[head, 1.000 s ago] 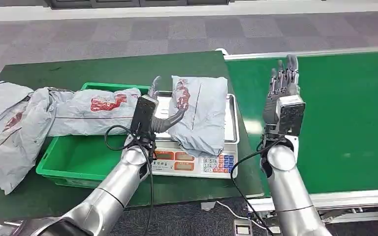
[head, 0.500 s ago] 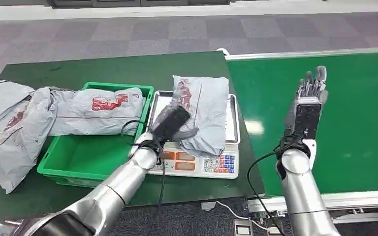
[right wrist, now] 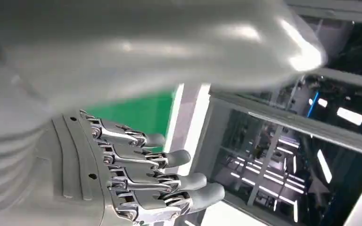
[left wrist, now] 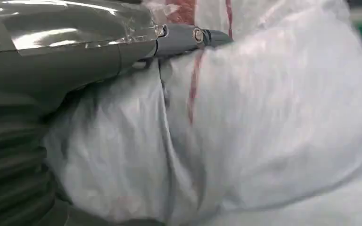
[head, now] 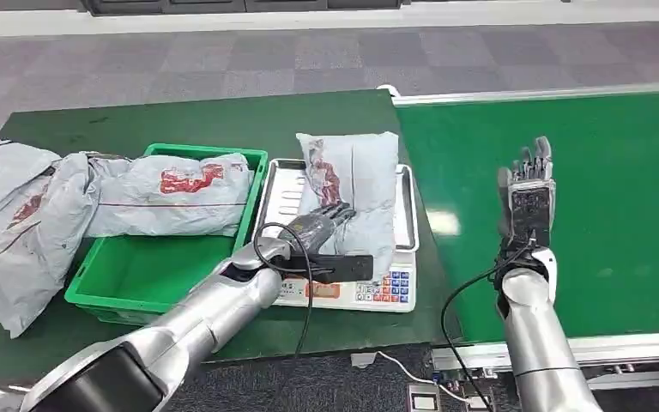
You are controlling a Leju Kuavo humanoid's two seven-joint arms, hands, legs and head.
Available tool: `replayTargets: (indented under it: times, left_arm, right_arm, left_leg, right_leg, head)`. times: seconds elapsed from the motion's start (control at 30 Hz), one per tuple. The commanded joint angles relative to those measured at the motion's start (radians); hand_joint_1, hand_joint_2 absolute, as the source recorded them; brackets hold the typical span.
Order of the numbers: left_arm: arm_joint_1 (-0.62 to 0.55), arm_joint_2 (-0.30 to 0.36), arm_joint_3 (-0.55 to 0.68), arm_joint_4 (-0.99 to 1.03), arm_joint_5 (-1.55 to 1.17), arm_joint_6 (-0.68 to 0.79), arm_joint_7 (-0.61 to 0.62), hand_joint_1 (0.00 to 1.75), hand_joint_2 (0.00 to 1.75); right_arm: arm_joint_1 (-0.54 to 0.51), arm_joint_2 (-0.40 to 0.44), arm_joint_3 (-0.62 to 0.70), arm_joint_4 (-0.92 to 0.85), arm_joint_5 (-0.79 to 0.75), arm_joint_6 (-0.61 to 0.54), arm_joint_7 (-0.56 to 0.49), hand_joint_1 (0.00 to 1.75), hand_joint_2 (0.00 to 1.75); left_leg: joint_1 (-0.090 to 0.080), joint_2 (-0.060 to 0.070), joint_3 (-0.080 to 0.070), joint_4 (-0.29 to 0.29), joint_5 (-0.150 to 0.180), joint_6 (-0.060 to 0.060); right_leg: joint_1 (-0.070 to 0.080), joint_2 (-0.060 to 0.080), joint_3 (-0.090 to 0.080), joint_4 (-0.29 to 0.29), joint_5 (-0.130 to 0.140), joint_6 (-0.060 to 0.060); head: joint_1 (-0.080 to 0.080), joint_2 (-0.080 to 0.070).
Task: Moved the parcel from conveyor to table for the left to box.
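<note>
Item: parcel (head: 356,193), soft grey poly mailer on the scale (head: 343,287), counter's 3 o'clock edge. I judge it light, floppy, slick. My left hand (head: 322,225) rests on its near end; whether it grips, I cannot tell. Right hand (head: 528,184) spread, holding nothing.

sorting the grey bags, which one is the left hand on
The grey bag lying on the scale, under the left hand. The others lie in or beside the green bin.

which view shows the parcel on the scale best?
Head view: the whole parcel lies on the scale with the left hand on it. Left wrist view gives a blurred close-up of its grey wrap.
</note>
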Motion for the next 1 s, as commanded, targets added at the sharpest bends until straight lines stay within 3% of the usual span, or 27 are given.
replayTargets:
  times: [0.03, 0.37, 0.4, 0.7, 1.0]
  left_arm:
    - [-0.05, 0.047, -0.252, 0.131, -0.116, -0.336, -0.047, 0.0, 1.75]
    - [-0.053, 0.039, -0.242, 0.132, -0.113, -0.325, -0.038, 0.0, 1.75]
    - [-0.053, 0.038, -0.229, 0.131, -0.104, -0.318, -0.036, 1.75, 1.75]
    - [-0.066, 0.021, -0.085, 0.07, -0.078, -0.015, -0.028, 1.75, 1.75]
    - [-0.146, 0.073, 0.159, -0.174, 0.112, -0.062, -0.188, 1.75, 1.75]
  right_arm:
    - [-0.062, 0.028, -0.013, 0.085, 0.043, 0.03, 0.019, 0.0, 1.75]
    - [-0.042, 0.017, -0.015, 0.062, 0.044, 0.032, 0.018, 0.0, 1.75]
    - [-0.037, 0.017, -0.016, 0.054, 0.044, 0.034, 0.018, 0.0, 1.75]
    - [0.08, 0.002, -0.054, -0.114, 0.073, 0.083, 0.059, 0.0, 1.75]
    - [0.049, -0.02, -0.069, -0.073, 0.076, 0.141, 0.075, 0.0, 1.75]
  left_leg:
    - [0.0, 0.004, 0.004, -0.002, 0.0, 0.0]
    - [0.0, 0.0, 0.013, -0.002, -0.001, 0.002]
    - [0.0, 0.0, 0.013, -0.002, -0.001, 0.001]
    - [0.0, -0.003, 0.015, -0.001, -0.001, 0.001]
    - [0.001, -0.003, 0.008, 0.001, -0.001, 0.001]
  right_leg:
    - [0.0, 0.004, 0.004, -0.002, 0.001, -0.001]
    - [-0.001, -0.002, 0.014, -0.002, -0.002, 0.002]
    - [0.0, -0.002, 0.015, -0.003, -0.002, 0.002]
    - [0.0, -0.004, 0.016, -0.002, -0.003, 0.002]
    - [0.001, -0.003, 0.009, -0.001, -0.002, 0.001]
  head:
    - [0.0, 0.0]
    - [0.0, 0.0]
    - [0.0, 0.0]
    - [0.0, 0.0]
    - [0.0, 0.0]
